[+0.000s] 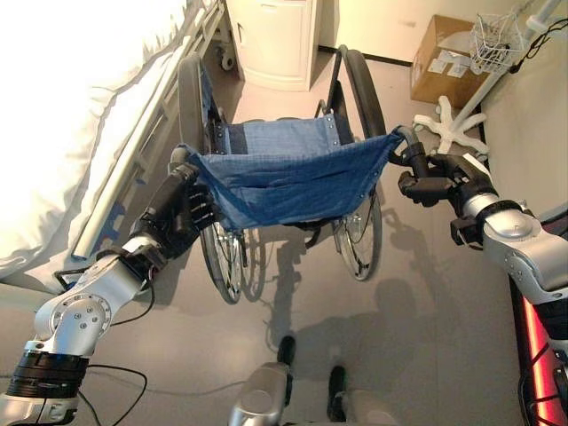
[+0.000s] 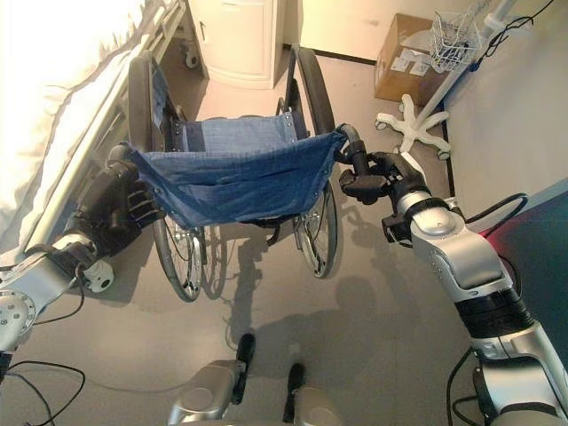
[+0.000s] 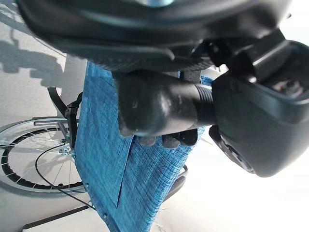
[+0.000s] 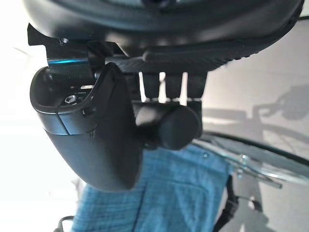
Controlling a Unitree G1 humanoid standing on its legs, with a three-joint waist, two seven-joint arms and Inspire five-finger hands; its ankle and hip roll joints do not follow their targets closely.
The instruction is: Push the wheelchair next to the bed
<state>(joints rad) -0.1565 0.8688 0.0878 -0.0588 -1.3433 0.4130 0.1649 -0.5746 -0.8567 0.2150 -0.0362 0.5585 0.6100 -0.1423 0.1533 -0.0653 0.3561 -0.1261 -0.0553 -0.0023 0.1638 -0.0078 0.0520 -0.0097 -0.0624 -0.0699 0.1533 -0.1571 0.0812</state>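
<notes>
A: Largest item first?
B: Bed (image 1: 84, 98), white bedding, side rail facing the aisle, running along the robot's left.

A: Next?
B: Wheelchair (image 1: 284, 169), blue cloth backrest toward the robot, big wheels either side, seat facing away. It stands on the floor (image 1: 426, 311) just beside the bed rail, its left wheel near the rail; whether the two touch cannot be told.

A: Background pieces?
B: White cabinet (image 1: 271, 40) beyond the chair. Cardboard box (image 1: 444, 62) at far right. White pole stand (image 1: 457, 124) on a star base, wire basket (image 1: 495, 40) on top, near the right hand.

A: Hands?
B: Left hand (image 1: 182, 213), fingers curled round the left push handle (image 3: 159, 108) at the backrest corner. Right hand (image 2: 382, 182), fingers wrapped over the right push handle (image 4: 169, 125), thumb alongside. Both clamped.

A: Step in hand?
B: The push itself, as I judge it. The chair looks already alongside the bed, so the task seems far along.

A: Next move calls for?
B: Probably opening both hands to let go of the handles, leaving the chair beside the bed.
</notes>
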